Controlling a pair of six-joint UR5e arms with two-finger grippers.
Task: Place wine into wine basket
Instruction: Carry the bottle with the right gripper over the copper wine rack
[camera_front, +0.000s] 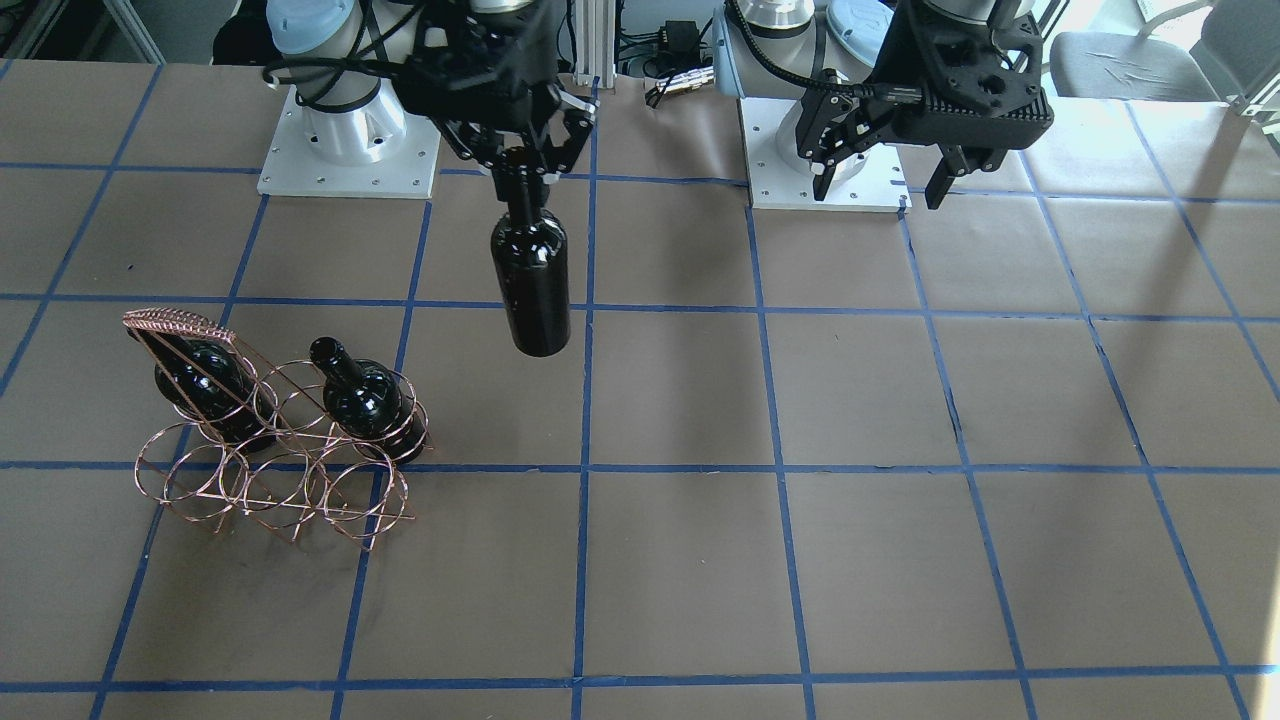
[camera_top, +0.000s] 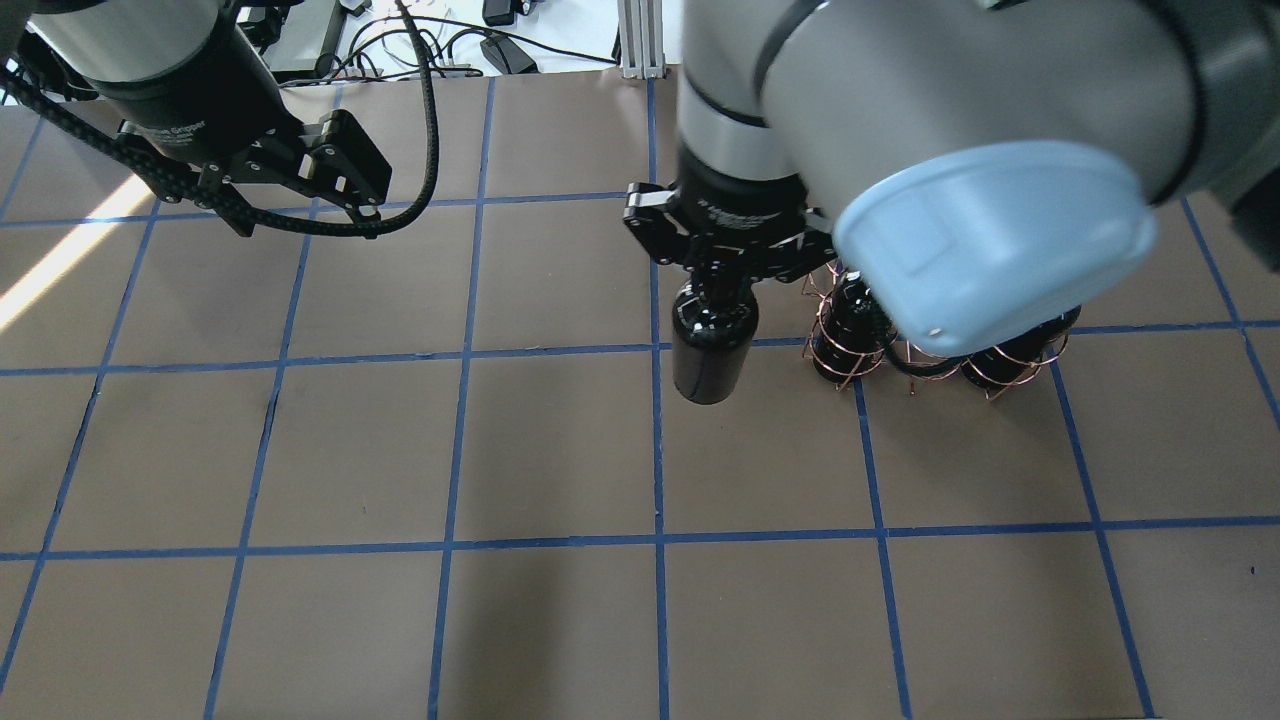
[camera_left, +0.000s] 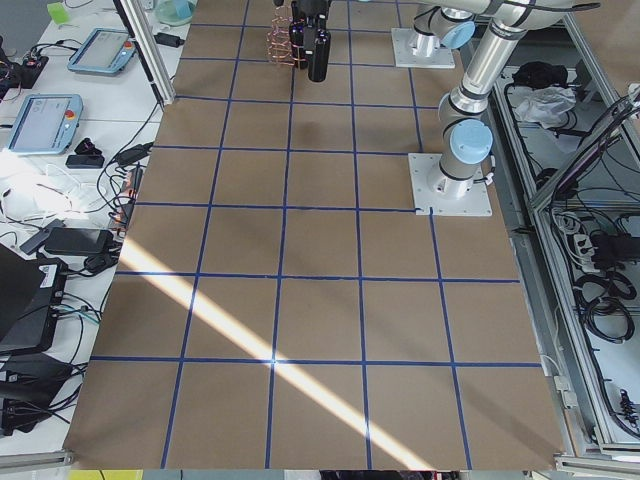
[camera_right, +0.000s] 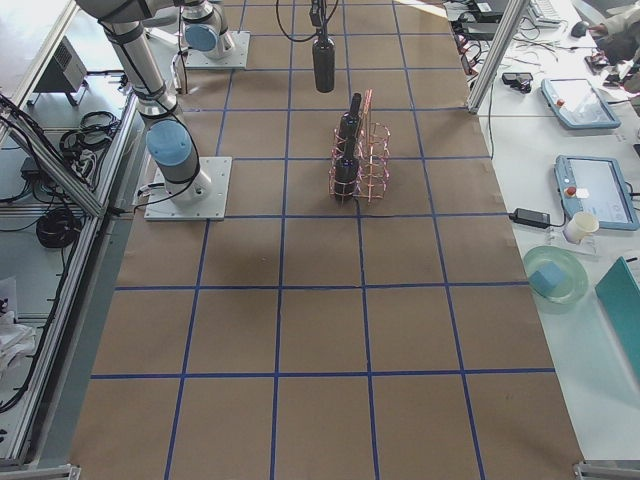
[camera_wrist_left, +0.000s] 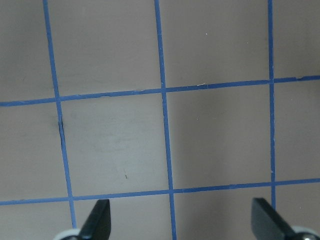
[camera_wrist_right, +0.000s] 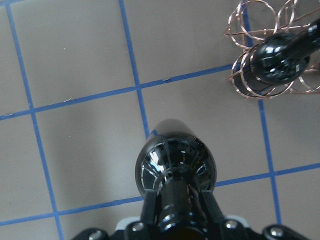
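Black fingers (camera_wrist_right: 149, 207) of the right gripper (camera_front: 521, 168) clamp the neck of the bottle (camera_front: 531, 275), one on each side, just below the mouth. The bottle hangs upright, base down, clear of the table (camera_front: 700, 570), close to a blue gridline.

The copper rack (camera_front: 270, 470) stands on the table well apart from it. Two other bottles (camera_front: 365, 398) lie slanted in its rings, necks up. One neck is partly hidden behind the coiled top bar.

In the overhead view the right arm (camera_top: 960, 150) covers most of the rack.

The left gripper (camera_front: 880, 190) hovers near its own base, fingers (camera_wrist_left: 98, 221) spread wide, only bare table between them. Both grippers are too small to read in the side views.
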